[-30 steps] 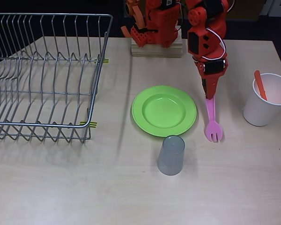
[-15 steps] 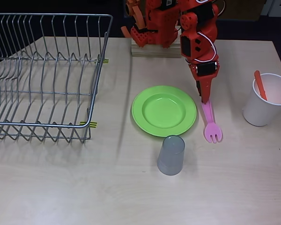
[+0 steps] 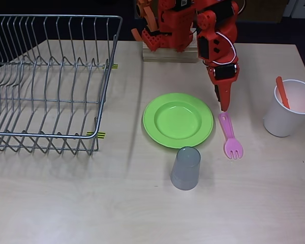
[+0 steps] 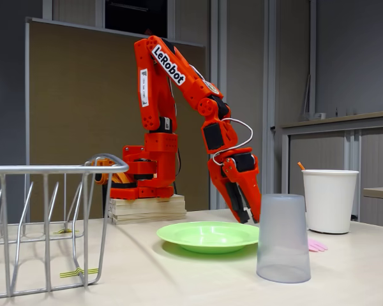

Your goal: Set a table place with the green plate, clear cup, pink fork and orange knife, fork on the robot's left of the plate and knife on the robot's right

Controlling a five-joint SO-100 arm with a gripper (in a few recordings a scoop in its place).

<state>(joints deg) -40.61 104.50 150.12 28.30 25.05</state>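
Since a moment ago the gripper [image 3: 224, 104] has pulled back and let go of the pink fork [image 3: 230, 135], and its jaws are partly open. Biggest first: the wire rack [image 3: 51, 81] sits on the desk [image 3: 142, 203]; the green plate [image 3: 178, 120] is in the middle; the white cup [image 3: 288, 108] holds the orange knife [image 3: 282, 92] — not set out yet. The clear cup [image 3: 186, 168] stands upside down by the plate, and the fork lies flat just beside the plate's rim — its place.
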